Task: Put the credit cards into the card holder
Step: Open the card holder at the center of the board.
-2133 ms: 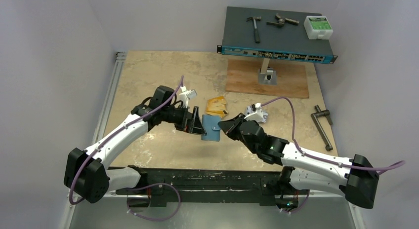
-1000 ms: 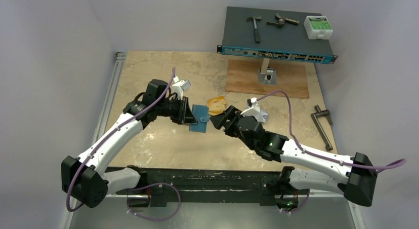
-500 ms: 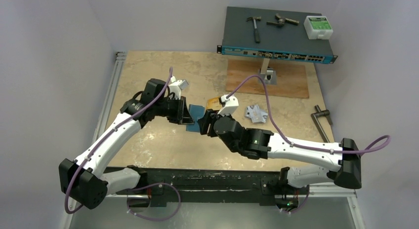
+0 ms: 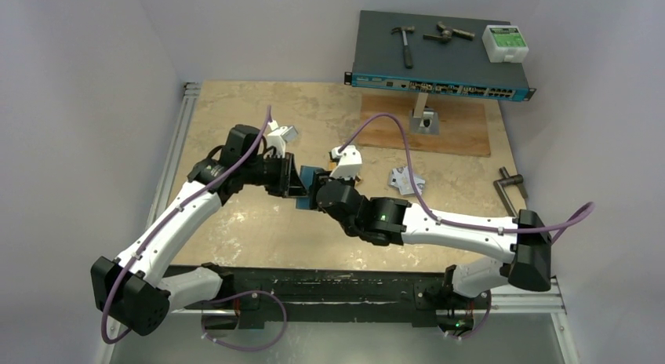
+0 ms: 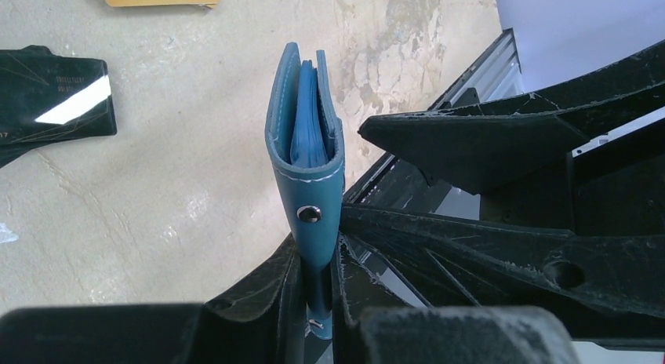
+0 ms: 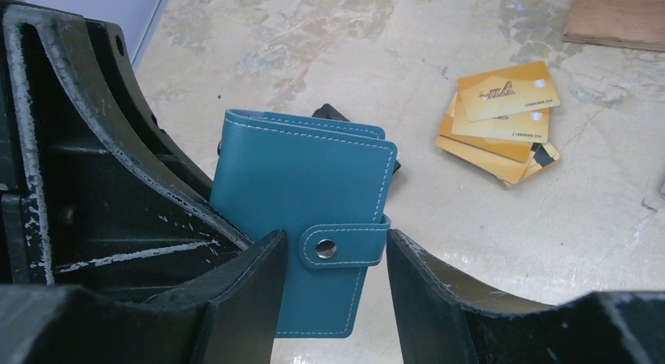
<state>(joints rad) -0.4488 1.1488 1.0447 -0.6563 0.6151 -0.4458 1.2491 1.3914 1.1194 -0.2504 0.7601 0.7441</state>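
The teal card holder (image 4: pixel 310 178) hangs folded and on edge above the table, its snap tab fastened. My left gripper (image 5: pixel 316 246) is shut on its lower end (image 5: pixel 306 152). My right gripper (image 6: pixel 333 242) is open; its jaws stand either side of the holder (image 6: pixel 302 199) at the snap tab, close to it but with a small gap at the right. Orange-gold credit cards (image 6: pixel 498 121) lie fanned on the table behind. A black stack (image 5: pixel 55 97) lies left of the holder in the left wrist view. Silver-white cards (image 4: pixel 406 180) lie to the right.
At the back, a network switch (image 4: pixel 439 58) carrying a hammer and other tools stands on a post over a wooden board (image 4: pixel 423 125). A metal crank tool (image 4: pixel 511 199) lies at the right. A metal rail (image 4: pixel 176 160) runs along the table's left edge.
My right arm has swung left to the card holder and its jaws have widened around the snap tab. My left arm has drawn the holder slightly left, having closed its gripper on it.
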